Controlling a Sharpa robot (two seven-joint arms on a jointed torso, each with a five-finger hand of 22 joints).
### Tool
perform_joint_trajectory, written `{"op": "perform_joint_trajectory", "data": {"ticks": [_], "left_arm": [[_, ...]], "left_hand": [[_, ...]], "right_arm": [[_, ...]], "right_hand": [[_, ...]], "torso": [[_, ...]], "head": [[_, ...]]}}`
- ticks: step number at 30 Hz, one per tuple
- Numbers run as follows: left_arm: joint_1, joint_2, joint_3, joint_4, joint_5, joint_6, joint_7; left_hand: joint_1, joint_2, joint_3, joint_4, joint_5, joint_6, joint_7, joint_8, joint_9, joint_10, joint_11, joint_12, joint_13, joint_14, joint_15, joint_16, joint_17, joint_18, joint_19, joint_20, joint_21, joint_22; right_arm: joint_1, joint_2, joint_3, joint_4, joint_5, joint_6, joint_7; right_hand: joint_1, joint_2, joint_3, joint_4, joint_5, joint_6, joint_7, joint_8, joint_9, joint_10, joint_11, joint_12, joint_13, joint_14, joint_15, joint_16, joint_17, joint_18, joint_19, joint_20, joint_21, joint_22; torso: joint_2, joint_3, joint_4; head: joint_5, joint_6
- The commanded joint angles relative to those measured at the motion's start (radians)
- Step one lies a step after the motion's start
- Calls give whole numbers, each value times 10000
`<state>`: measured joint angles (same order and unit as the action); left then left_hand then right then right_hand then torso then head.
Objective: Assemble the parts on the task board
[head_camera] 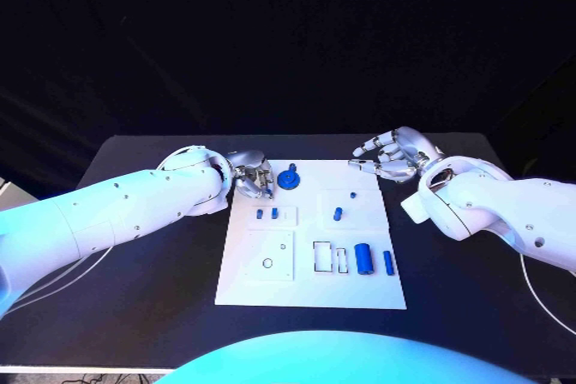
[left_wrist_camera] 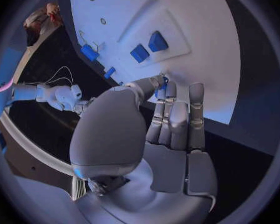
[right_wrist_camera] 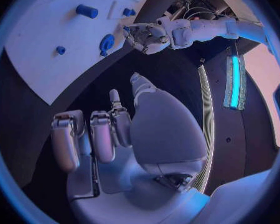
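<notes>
While two blue cylinders (head_camera: pixel 363 258) lay loose near the task board's (head_camera: pixel 310 292) near right corner, their long axes running near to far, the left hand (head_camera: pixel 250 181) at the far left corner pinched a small blue piece (left_wrist_camera: pixel 160 92) just beside the round blue part (head_camera: pixel 290 180). Beyond the far right corner, off the board over the surface (head_camera: pixel 144 276), the right hand (head_camera: pixel 386 157) hung with fingers curled, holding nothing.

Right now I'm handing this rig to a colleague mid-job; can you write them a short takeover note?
Left hand: at the task board's far left corner, pinching a small blue part.
Right hand: beyond the board's far right corner, fingers curled, holding nothing.
Parts: blue knob near the left hand; two small blue pieces, one mid-board, two cylinders lying near the right edge.
Done: unclear.
Left: loose parts remain unassembled.
</notes>
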<state>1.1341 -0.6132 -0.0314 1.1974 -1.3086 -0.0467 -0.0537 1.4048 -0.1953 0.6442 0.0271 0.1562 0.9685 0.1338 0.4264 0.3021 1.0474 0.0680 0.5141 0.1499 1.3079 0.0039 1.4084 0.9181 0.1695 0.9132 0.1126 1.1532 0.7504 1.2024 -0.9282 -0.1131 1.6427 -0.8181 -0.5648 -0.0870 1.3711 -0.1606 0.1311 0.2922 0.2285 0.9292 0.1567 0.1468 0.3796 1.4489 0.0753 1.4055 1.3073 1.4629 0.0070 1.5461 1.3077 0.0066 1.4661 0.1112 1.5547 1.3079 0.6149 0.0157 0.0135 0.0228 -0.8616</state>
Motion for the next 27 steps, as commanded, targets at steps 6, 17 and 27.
{"op": "perform_joint_trajectory", "data": {"ticks": [6, 17, 27], "left_arm": [[4, 75, -21, 29, -89, 383, -88], [3, 70, -46, 61, -14, 516, -108], [3, 102, -49, 50, -130, 596, -197]], "left_hand": [[-47, -7, -6, -63, 61, 91, 9, -7, 89, 105, 11, -73, -17, 20, 14, 13, -8, 90, 59, -13, 46, 4], [-50, -2, -4, -74, 59, 107, 9, -12, 93, 123, 9, -83, -17, 17, 13, 12, -17, 93, 46, -13, 40, -10], [-57, 2, -6, -91, 55, 133, 8, -18, 99, 151, 7, -99, -15, 25, 11, 18, 0, 90, 52, -14, 49, 2]], "right_arm": [[-7, 11, 2, 5, -47, 55, 85], [-8, 14, 2, -4, -48, 53, 87], [-10, 17, 2, -8, -48, 57, 90]], "right_hand": [[31, 82, 18, -39, 60, -70, 6, 19, -13, -47, -18, 0, 1321, 915, -67, -31, 1936, -30, 977, -61, 14, 2559], [31, 82, 18, -39, 60, -70, 6, 19, -13, -47, -18, 0, 1321, 915, -67, -31, 1936, -30, 977, -61, 14, 2559], [31, 82, 18, -39, 60, -70, 6, 19, -13, -47, -18, 0, 1321, 915, -67, -31, 1936, -30, 977, -61, 14, 2559]], "torso": [[-7, -2, 0], [-9, -6, 9], [-5, -1, 2]], "head": [[-2, -14], [-9, -16], [3, -26]]}}
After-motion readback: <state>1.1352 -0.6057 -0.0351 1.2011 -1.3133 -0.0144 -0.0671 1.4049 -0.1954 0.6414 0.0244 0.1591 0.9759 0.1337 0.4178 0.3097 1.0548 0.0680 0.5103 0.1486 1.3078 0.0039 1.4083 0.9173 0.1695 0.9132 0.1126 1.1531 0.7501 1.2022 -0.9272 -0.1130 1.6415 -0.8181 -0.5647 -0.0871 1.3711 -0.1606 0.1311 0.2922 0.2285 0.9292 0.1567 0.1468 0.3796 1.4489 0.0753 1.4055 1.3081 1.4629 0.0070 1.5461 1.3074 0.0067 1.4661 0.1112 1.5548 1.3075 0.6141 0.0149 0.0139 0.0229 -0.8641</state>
